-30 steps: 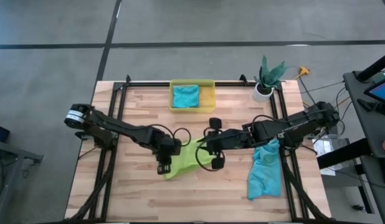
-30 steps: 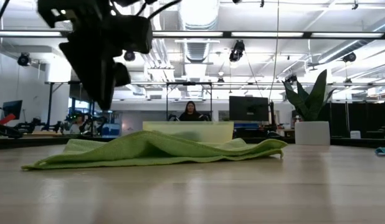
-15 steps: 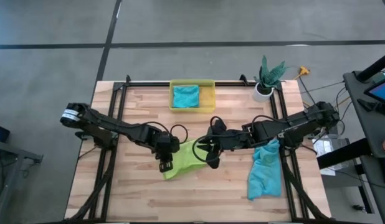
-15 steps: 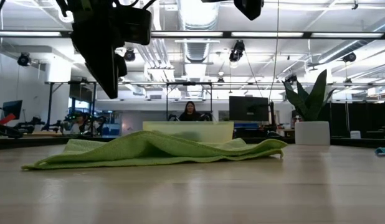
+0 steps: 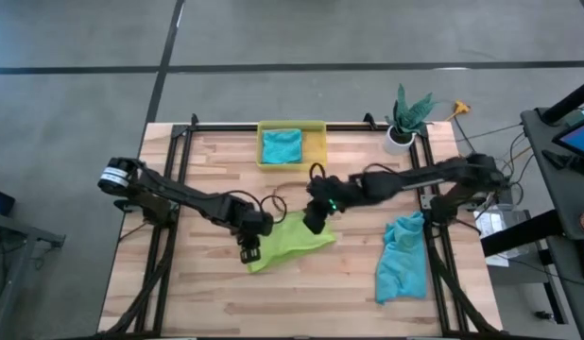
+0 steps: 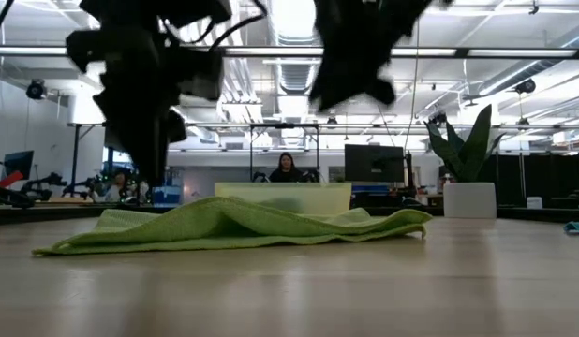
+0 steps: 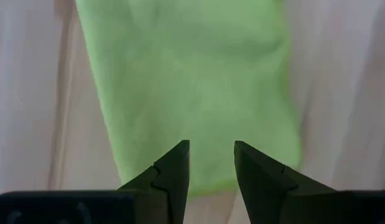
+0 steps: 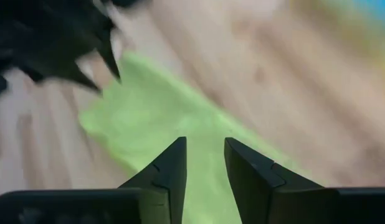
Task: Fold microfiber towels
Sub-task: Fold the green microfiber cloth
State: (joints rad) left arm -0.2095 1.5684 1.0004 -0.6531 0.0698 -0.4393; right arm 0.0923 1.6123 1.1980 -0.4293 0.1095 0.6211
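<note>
Towel [image 5: 290, 240] between both arms' fingers

- The high view looks straight down on the whole table [image 5: 216, 302] and both arms.
- The low view sits at tabletop height, facing level across the green towel [image 6: 233, 227] into the room.
- Each wrist view looks past its own fingers, close above that towel [image 7: 186, 87] [image 8: 174, 134].
- All four views share the towel [image 5: 287, 241].

Left end effector [image 5: 251, 247] and right end effector [image 5: 311, 222] hover, fingers parted, empty
</note>
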